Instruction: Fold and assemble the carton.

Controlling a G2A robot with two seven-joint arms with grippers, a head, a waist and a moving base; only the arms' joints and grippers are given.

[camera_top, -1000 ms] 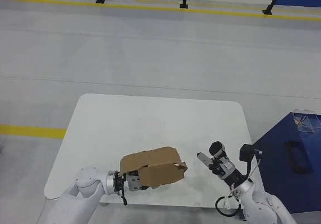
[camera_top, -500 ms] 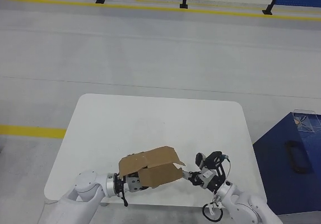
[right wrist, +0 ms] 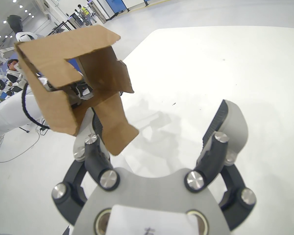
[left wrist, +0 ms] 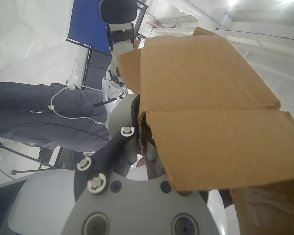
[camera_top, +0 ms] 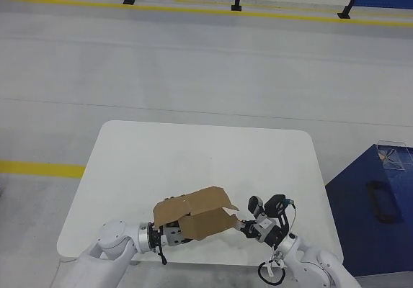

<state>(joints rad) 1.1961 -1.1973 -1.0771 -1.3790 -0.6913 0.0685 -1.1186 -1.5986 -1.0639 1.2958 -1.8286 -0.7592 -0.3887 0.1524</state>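
Note:
A brown carton [camera_top: 195, 212], partly folded with loose flaps, hangs well above the white table [camera_top: 192, 151] near its front edge. My left gripper [camera_top: 171, 234] is shut on the carton's near left end; in the left wrist view the carton [left wrist: 210, 113] covers mainly the right finger of that gripper [left wrist: 139, 145]. My right gripper [camera_top: 249, 219] stands open at the carton's right end. In the right wrist view the carton [right wrist: 63, 74] is open toward me, and its lowest flap [right wrist: 117, 125] hangs beside one finger [right wrist: 98, 125] of my gripper [right wrist: 159, 125], inside the gap.
A blue cabinet [camera_top: 386, 209] stands to the right of the table, with a clear plastic holder [camera_top: 393, 153] on its top. The table's far half [camera_top: 206, 155] is bare white surface.
My right gripper has swung left, from well apart from the carton to right at its right flap. The carton has shifted and tilted slightly in the left gripper.

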